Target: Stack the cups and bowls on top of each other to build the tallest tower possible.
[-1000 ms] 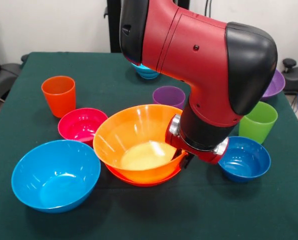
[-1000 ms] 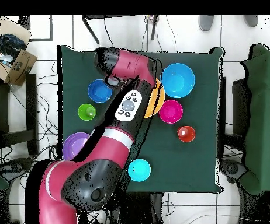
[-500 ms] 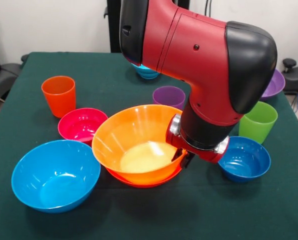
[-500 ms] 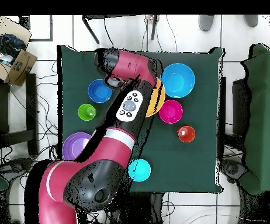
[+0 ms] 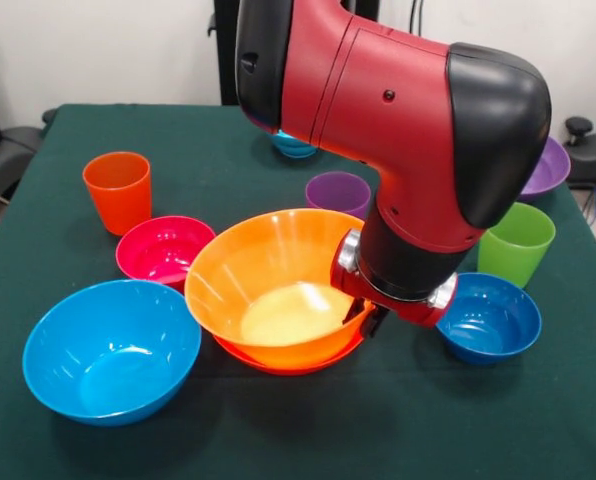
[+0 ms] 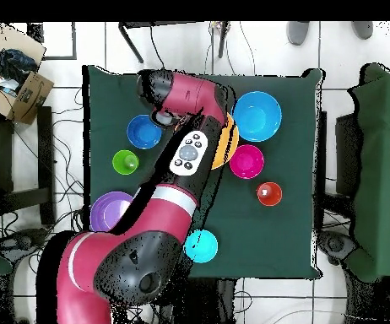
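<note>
The yellow-orange bowl (image 5: 278, 285) sits nested in the orange-red bowl (image 5: 290, 362) at the table's middle; it also shows in the overhead view (image 6: 226, 142). My gripper (image 5: 371, 318) is at this bowl's right rim, mostly hidden under the wrist. Around it stand the orange cup (image 5: 117, 190), the magenta bowl (image 5: 164, 250), the sky-blue bowl (image 5: 111, 350), the purple cup (image 5: 338, 193), the lime green cup (image 5: 516, 243) and the dark blue bowl (image 5: 488, 317). The purple bowl (image 5: 548, 168) and the cyan bowl (image 5: 295, 146) are partly hidden behind the arm.
The red and black arm (image 6: 181, 169) lies across the green table (image 5: 228, 430) and covers the purple cup in the overhead view. Chairs and a cardboard box (image 6: 25, 89) stand off the table's sides.
Almost nothing. The arm has shifted very slightly.
</note>
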